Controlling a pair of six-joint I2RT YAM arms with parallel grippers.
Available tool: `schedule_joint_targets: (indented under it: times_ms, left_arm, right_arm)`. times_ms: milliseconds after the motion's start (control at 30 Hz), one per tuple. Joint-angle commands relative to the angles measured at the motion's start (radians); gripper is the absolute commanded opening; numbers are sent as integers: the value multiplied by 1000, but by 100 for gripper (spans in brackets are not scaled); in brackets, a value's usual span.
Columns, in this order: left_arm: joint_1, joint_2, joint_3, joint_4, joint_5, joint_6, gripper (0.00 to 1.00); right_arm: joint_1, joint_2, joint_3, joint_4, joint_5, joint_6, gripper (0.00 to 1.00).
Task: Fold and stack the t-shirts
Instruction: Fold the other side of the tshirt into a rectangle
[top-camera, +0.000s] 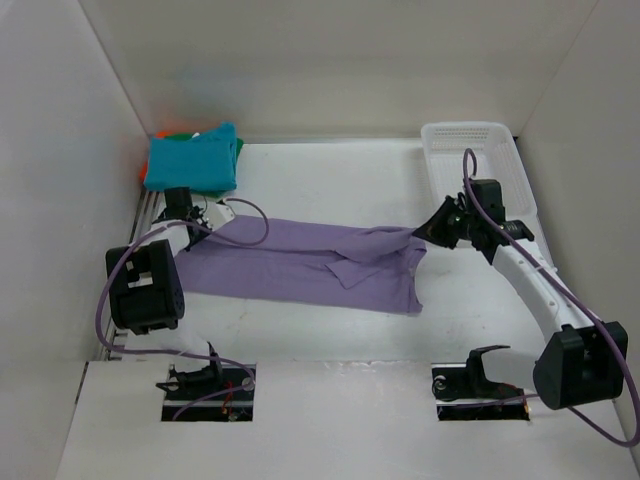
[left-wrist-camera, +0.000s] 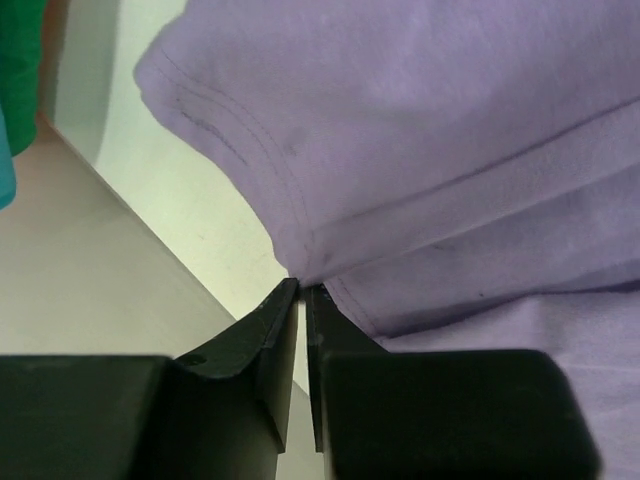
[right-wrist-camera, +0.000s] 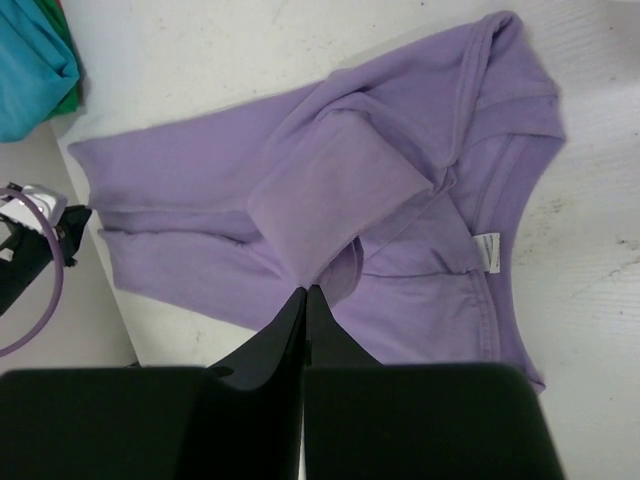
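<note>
Pinching the purple shirt (top-camera: 290, 265) at its tips, only right gripper (right-wrist-camera: 305, 290), not left gripper, is clamped on cloth; it lies stretched between them. Judged soft, light, limp: take hold at hem corners.

**Stock count, table area**

- T-shirts: 4 in all. 1 lavender t-shirt (top-camera: 300, 265), 1 teal t-shirt (top-camera: 195, 160), 1 green t-shirt (top-camera: 239, 149) and 1 orange t-shirt (top-camera: 146, 180). The green and orange show as edges only.
- White mesh basket (top-camera: 432, 132): 1.
- Robot arms: 2, the left arm (top-camera: 145, 285) and the right arm (top-camera: 540, 290).
- Grippers: 2, the left gripper (top-camera: 220, 213) and the right gripper (top-camera: 428, 230).
- Purple cables: 2, the left cable (top-camera: 262, 218) and the right cable (top-camera: 468, 162).
- Neck label (right-wrist-camera: 486, 250): 1.
- Table (top-camera: 330, 180): 1.
</note>
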Motion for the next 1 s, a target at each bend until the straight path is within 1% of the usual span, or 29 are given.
schedule_joint_targets:
  times_ms: [0, 67, 133, 167, 300, 367, 433, 500, 567, 667, 733, 800, 867, 900, 967]
  left_arm:
    - [8, -65, -25, 20, -5, 66, 13]
    - [5, -74, -34, 6, -5, 77, 29]
    - [9, -87, -36, -9, 3, 72, 49]
    - [12, -97, -33, -12, 6, 68, 53]
    - [40, -147, 10, -17, 34, 40, 59]
    - [38, -175, 59, -18, 57, 2, 60]
    - [20, -196, 140, -36, 87, -50, 61]
    - [-53, -196, 237, -76, 120, -104, 61]
    - [-168, -178, 320, -121, 144, -167, 61]
    - [-389, -138, 395, -176, 182, -225, 59]
    - [-541, -95, 436, -205, 207, -256, 53]
    - [-673, -52, 469, -234, 254, -276, 44]
    - [-780, -6, 492, -257, 319, -282, 39]
    - [-820, 20, 501, -264, 354, -282, 39]
    - [-859, 73, 527, -267, 454, -296, 38]
  right_arm:
    - [9, 0, 0, 32, -21, 3, 0]
    - [15, 12, -1, 38, -27, 5, 0]
    - [29, 29, 3, 50, -27, 8, 0]
    - [35, 41, 9, 59, -27, 8, 0]
    - [56, 124, 63, 91, -35, 8, 0]
    - [58, 176, 106, 110, -47, 8, 0]
    - [59, 242, 167, 139, -53, 8, 0]
    - [59, 320, 238, 162, -44, 12, 0]
    - [56, 402, 307, 185, -29, 32, 0]
    - [41, 535, 411, 203, 8, 95, 0]
    - [41, 616, 486, 207, 23, 112, 0]
    - [44, 681, 548, 200, 34, 115, 0]
    - [45, 722, 577, 200, 37, 121, 0]
    - [49, 736, 583, 205, 34, 126, 0]
    - [52, 752, 582, 213, 30, 135, 0]
